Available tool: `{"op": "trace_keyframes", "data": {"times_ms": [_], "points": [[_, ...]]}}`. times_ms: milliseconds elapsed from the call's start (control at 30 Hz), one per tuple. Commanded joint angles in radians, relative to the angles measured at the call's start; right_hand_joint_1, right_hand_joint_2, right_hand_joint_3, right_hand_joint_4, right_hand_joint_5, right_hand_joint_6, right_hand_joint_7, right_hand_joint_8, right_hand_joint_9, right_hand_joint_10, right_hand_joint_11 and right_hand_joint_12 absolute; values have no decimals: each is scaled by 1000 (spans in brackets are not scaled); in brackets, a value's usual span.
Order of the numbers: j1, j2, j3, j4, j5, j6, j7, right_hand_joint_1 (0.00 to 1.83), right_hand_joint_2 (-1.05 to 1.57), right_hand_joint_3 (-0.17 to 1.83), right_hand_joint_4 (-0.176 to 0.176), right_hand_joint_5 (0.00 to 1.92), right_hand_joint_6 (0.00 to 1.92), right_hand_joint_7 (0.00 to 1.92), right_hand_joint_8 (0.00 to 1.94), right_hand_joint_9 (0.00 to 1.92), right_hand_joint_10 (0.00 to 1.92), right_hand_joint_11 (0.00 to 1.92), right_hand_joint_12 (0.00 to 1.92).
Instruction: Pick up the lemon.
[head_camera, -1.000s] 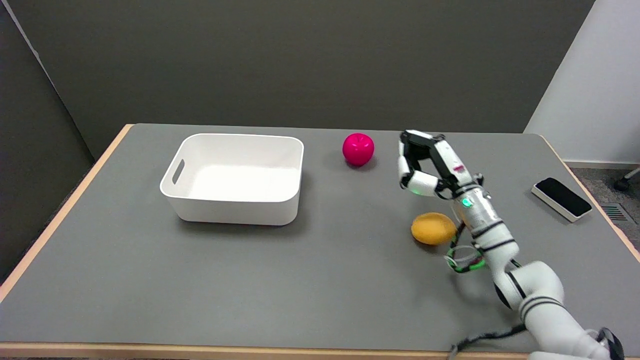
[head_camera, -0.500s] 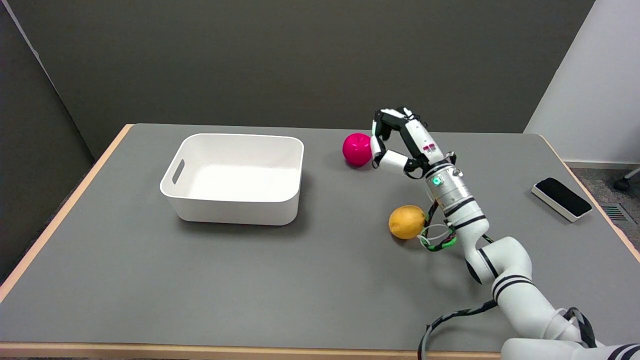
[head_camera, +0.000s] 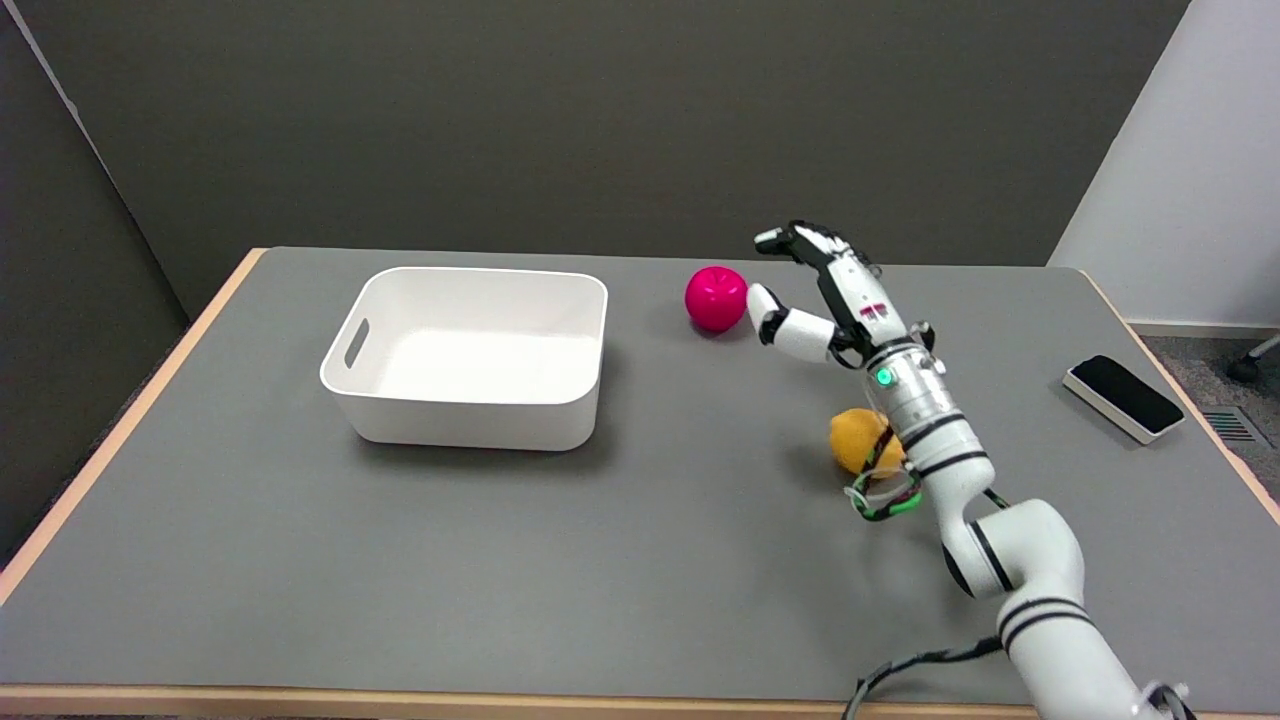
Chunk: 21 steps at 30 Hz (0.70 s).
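While its fingers spread apart and hold nothing, the right hand hovers just right of the pink ball; the lemon lies nearer, partly behind the forearm.

Quick count of what's on the grey counter: one white rectangular plastic tub with a cut-out handle, one glossy magenta apple-shaped ball, and one yellow-orange lemon, partly hidden behind the arm. That makes two round fruit-type things in total. Also one flat black-and-white slab, phone-like, near the right edge. One white robot arm in view, with one black-and-white hand.
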Motion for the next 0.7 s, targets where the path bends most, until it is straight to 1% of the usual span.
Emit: {"op": "trace_keyframes", "data": {"times_ms": [33, 133, 300, 467, 600, 700], "points": [[-173, -48, 168, 9, 0, -55, 86, 501, 792, 969, -165, 231, 733, 332, 739, 185, 749, -1, 1240], [-174, -36, 210, -62, 0, -139, 127, 501, 782, 965, -161, 244, 724, 334, 731, 184, 747, -1, 1225], [-179, -5, 263, -180, -2, -338, 199, 496, 766, 960, -157, 257, 695, 338, 714, 185, 751, -1, 1199], [-199, 4, 287, -212, -2, -506, 236, 493, 762, 955, -151, 268, 679, 346, 697, 208, 785, -1, 1184], [-247, 7, 298, -228, -2, -580, 230, 505, 765, 947, -141, 275, 683, 368, 684, 228, 810, 0, 1189], [-292, 16, 298, -282, -2, -632, 227, 553, 802, 828, -134, 276, 670, 374, 673, 214, 855, -1, 1207]]}}
